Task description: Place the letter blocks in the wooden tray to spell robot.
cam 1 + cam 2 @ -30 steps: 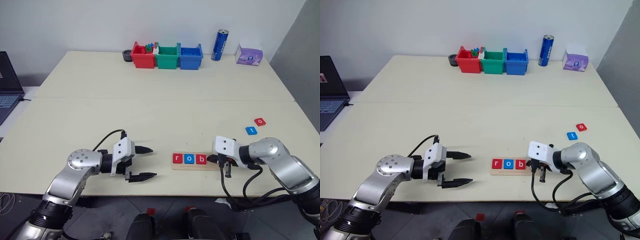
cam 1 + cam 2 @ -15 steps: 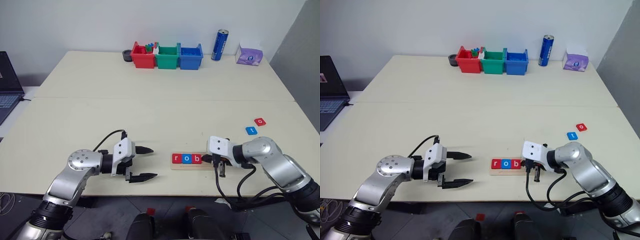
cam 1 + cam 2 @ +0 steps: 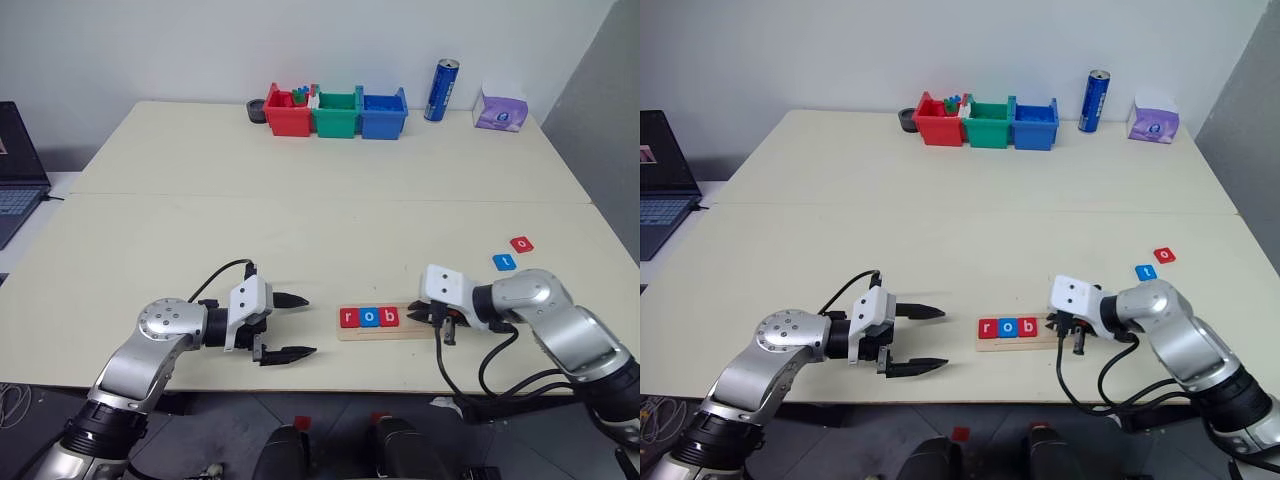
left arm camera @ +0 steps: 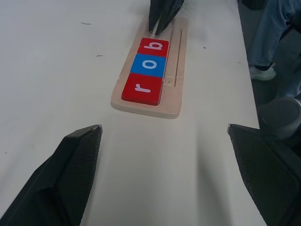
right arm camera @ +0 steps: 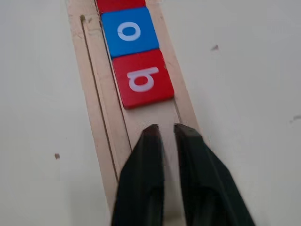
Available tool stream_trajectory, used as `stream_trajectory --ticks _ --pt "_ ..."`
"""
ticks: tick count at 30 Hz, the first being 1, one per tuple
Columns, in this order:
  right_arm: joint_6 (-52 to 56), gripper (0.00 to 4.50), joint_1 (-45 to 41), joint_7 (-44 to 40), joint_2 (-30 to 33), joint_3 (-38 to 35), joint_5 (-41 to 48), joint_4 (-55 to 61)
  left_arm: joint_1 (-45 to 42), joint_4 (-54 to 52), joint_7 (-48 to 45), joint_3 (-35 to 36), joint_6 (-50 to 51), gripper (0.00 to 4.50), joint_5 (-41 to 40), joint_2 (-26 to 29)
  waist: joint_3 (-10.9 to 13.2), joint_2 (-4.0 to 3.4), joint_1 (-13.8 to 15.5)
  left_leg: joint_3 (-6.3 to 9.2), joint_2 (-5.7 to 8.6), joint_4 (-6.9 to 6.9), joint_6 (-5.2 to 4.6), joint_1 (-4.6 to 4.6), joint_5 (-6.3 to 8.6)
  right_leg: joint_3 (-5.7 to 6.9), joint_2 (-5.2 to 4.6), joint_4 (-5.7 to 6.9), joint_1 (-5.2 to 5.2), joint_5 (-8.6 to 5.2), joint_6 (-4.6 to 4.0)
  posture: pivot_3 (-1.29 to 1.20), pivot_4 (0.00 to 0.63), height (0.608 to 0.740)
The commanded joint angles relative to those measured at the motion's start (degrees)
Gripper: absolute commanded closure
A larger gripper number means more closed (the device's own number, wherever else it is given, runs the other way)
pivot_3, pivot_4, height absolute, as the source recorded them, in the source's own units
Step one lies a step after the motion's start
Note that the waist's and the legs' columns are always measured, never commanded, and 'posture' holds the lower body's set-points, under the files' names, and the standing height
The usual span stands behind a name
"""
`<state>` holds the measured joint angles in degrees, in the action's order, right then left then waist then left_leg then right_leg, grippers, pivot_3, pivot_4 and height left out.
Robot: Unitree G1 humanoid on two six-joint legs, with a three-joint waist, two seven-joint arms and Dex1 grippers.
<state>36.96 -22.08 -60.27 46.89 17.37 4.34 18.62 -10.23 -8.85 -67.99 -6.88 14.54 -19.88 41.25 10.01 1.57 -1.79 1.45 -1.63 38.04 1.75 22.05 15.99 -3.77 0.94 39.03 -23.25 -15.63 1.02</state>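
So 3 letter blocks, r (image 3: 348, 318), o (image 3: 369, 318) and b (image 3: 389, 317), sit snug in the wooden tray (image 3: 420, 331), packed left so there's room for 2 more. The right hand (image 5: 163, 134) hovers over the empty slot just beside b, fingers parted only a crack, holding nothing. The blue t (image 3: 503, 262) and red o (image 3: 520, 243) wait on the counter (image 3: 300, 230) to the right. The left hand (image 3: 290, 325) idles wide open and empty, clear of the tray.

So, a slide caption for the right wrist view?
Right gripper above wooden tray, just beside red b tile.
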Motion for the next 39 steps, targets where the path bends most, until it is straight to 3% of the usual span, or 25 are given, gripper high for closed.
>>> stream_trajectory --ticks 1,8,10,13,18,26,32,35,39 --pt "5.66 2.88 1.94 1.81 -0.17 -9.71 6.19 5.47 -0.63 -2.62 0.53 0.47 0.07 0.0 -0.5 -0.02 0.0 0.0 0.03 0.0 0.0 0.0 0.0 0.0 0.0 0.01 0.0 0.0 0.0 0.0 0.0 0.0 0.15 0.74" --pt "12.22 0.43 4.31 19.33 -9.36 -28.8 8.67 0.54 -0.29 -2.11 0.17 0.77 -0.16 0.0 -1.06 -0.1 -0.01 0.01 0.02 -0.02 0.01 0.0 0.0 0.0 0.0 -0.01 0.0 0.02 0.02 0.0 0.0 0.0 0.15 0.74" --pt "10.48 0.02 3.54 26.32 -11.87 -31.9 6.32 -3.77 -0.39 -1.72 -0.16 0.74 -0.31 0.0 -1.26 -0.16 -0.01 0.01 0.0 -0.06 0.01 0.0 0.0 0.0 0.0 -0.02 0.0 0.01 0.02 0.01 0.0 0.0 0.15 0.74" --pt "7.3 0.02 -0.12 32.72 -12.74 -32.91 3.69 -12.04 -1.12 -0.78 -0.96 0.41 -0.75 0.0 -1.21 -0.39 0.0 -0.01 -0.04 -0.13 0.02 -0.01 0.01 -0.01 0.0 -0.08 0.0 0.01 0.01 0.01 -0.01 0.0 0.15 0.74" --pt "-2.14 0.02 -10.76 35.57 -9.94 -30.21 -0.08 -34.62 -2.9 1.33 -2.09 -0.14 -1.67 0.0 -0.66 -1.06 0.04 -0.09 -0.32 -0.3 0.07 -0.02 0.0 -0.05 0.0 -0.21 0.03 0.02 -0.03 0.02 -0.01 0.0 0.15 0.74" --pt "-12.31 0.02 -25.59 31.58 -6.48 -26.29 -2.58 -68.8 -2.81 1.63 -2.32 -0.28 -2.42 0.0 -0.3 -1.36 0.05 -0.09 -0.8 -0.29 0.05 -0.13 -0.02 -0.02 0.01 -0.25 0.03 -0.04 -0.03 0.03 -0.03 0.0 0.15 0.74" --pt "-13.54 0.02 -27.97 27.92 -5.75 -24.59 -3.19 -77.5 -1.13 -1.08 -1.14 0.67 -0.83 0.0 -0.84 -0.58 0.07 -0.14 -0.93 -0.27 0.05 -0.1 -0.05 0.02 0.03 -0.27 -0.04 -0.05 -0.03 0.03 -0.03 0.0 0.15 0.74" --pt "-13.37 0.63 -27.55 27.84 -5.92 -24.77 -3.15 -78.84 -0.62 -1.95 -0.81 1.01 -0.2 0.0 -1.13 -0.06 0.07 -0.14 -0.93 -0.22 0.05 -0.08 -0.04 -0.01 0.03 -0.28 -0.03 -0.01 0.0 0.03 -0.03 0.0 0.15 0.74" --pt "-13.13 1.94 -26.58 27.24 -6.58 -25.01 -2.69 -78.65 -0.53 -2.28 -0.86 1.34 0.29 0.0 -1.18 0.19 0.07 -0.14 -0.86 -0.16 0.06 -0.06 -0.04 -0.03 0.03 -0.26 -0.03 0.0 0.05 0.03 -0.03 0.0 0.15 0.74"
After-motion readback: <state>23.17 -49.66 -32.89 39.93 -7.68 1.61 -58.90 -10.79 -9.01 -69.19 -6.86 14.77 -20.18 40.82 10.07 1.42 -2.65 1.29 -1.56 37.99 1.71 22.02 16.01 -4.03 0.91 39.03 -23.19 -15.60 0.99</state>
